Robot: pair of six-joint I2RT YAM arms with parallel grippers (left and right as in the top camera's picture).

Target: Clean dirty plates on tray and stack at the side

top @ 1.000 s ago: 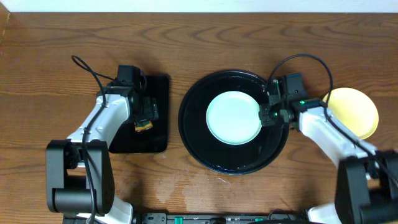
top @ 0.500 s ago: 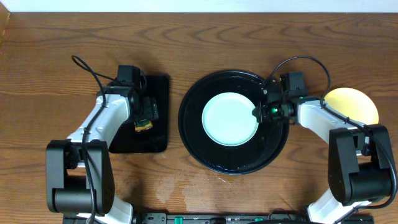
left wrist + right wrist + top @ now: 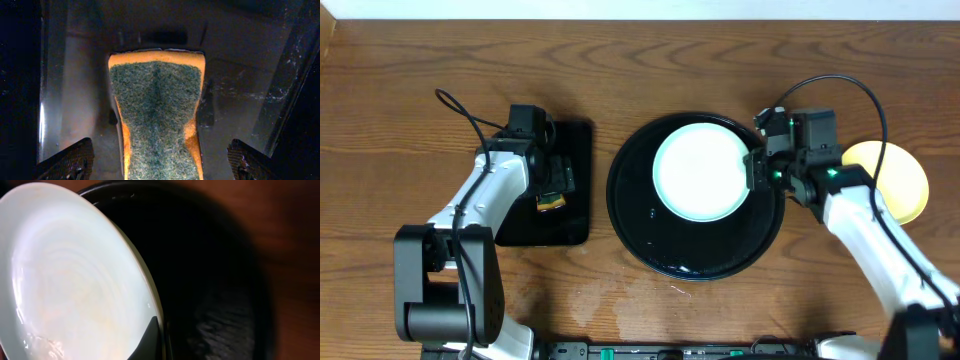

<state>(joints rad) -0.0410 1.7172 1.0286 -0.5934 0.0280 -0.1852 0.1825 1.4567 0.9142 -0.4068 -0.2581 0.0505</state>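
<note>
Wooden worktop (image 3: pixel 720 60): your right tool (image 3: pixel 755 172) pinches the tilted mint-green plate (image 3: pixel 700 170) by its rim over the black tray (image 3: pixel 690 255); with so thin a grip, it may slip. Left tool (image 3: pixel 552 188) spread around the sponge (image 3: pixel 157 100).

Plates, two: one mint-green plate (image 3: pixel 701 170), one yellow plate (image 3: pixel 905 180) at right. Trays, two: one round black tray (image 3: pixel 690 250), one rectangular black tray (image 3: pixel 560 228) at left. One sponge (image 3: pixel 156 115).

The right arm (image 3: pixel 868 228) hid part of the yellow plate (image 3: pixel 905 175). The sponge (image 3: pixel 157 110) ran off the left wrist view's lower edge. The mint plate (image 3: pixel 70 275) was cropped left and below; the tray (image 3: pixel 210 280) beyond was blurred.
</note>
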